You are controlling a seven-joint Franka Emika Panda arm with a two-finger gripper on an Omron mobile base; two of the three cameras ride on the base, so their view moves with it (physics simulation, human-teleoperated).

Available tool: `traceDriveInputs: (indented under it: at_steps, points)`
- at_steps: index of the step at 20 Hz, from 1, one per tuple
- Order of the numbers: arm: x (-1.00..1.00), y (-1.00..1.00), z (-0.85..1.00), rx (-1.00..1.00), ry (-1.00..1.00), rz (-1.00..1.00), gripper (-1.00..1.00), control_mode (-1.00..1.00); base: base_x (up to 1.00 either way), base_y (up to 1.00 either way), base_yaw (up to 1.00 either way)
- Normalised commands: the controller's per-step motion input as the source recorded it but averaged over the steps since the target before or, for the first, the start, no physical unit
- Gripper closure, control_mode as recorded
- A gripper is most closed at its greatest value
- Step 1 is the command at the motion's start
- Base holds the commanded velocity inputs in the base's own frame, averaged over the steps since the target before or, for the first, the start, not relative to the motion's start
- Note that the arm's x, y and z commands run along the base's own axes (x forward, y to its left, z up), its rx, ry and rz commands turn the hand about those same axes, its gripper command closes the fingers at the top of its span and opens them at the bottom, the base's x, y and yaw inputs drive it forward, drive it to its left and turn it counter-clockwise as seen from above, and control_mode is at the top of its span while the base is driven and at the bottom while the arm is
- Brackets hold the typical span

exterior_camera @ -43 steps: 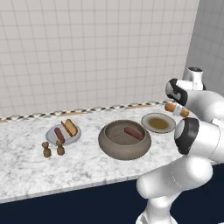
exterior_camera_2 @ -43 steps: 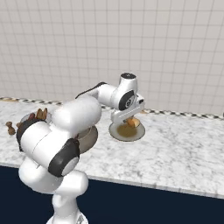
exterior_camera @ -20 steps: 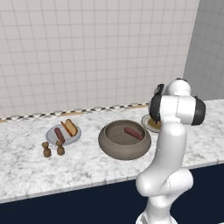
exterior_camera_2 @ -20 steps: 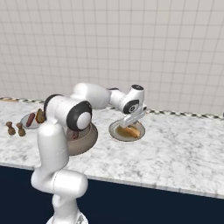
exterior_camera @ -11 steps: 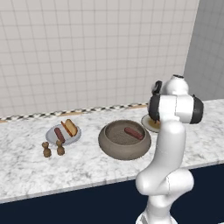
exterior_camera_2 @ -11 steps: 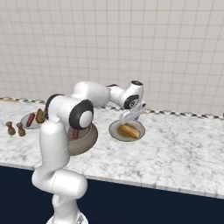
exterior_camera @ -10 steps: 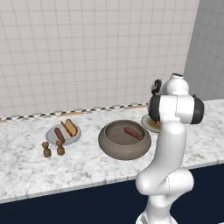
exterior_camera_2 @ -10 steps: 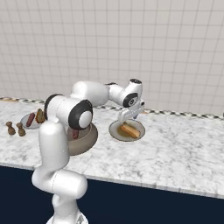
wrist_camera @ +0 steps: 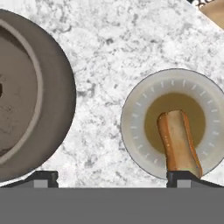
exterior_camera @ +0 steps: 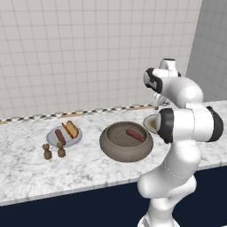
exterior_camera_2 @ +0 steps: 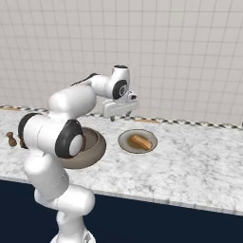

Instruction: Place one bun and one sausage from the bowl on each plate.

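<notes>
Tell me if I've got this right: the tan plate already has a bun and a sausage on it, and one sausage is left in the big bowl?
Not quite. The tan plate holds just a bun, with no sausage, as the hand view shows. The rest is right: one sausage lies in the big bowl.

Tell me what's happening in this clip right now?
The arm is sorting buns and sausages from the bowl onto two plates. The light grey plate holds a bun and a sausage. The tan plate holds only a bun. One sausage lies in the bowl. The gripper hovers above, jaws open and empty.
</notes>
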Motion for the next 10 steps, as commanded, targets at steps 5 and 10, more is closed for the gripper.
traceDriveInputs:
  at_steps: [5,10]
  points:
    - [-0.82,0.97,0.70,-0.15,0.00,-0.23,-1.00,-1.00,0.00,0.00,0.00]
    - [-0.97,1.00,0.19,-0.13,-0.07,-0.06,-1.00,-1.00,0.00,0.00,0.00]
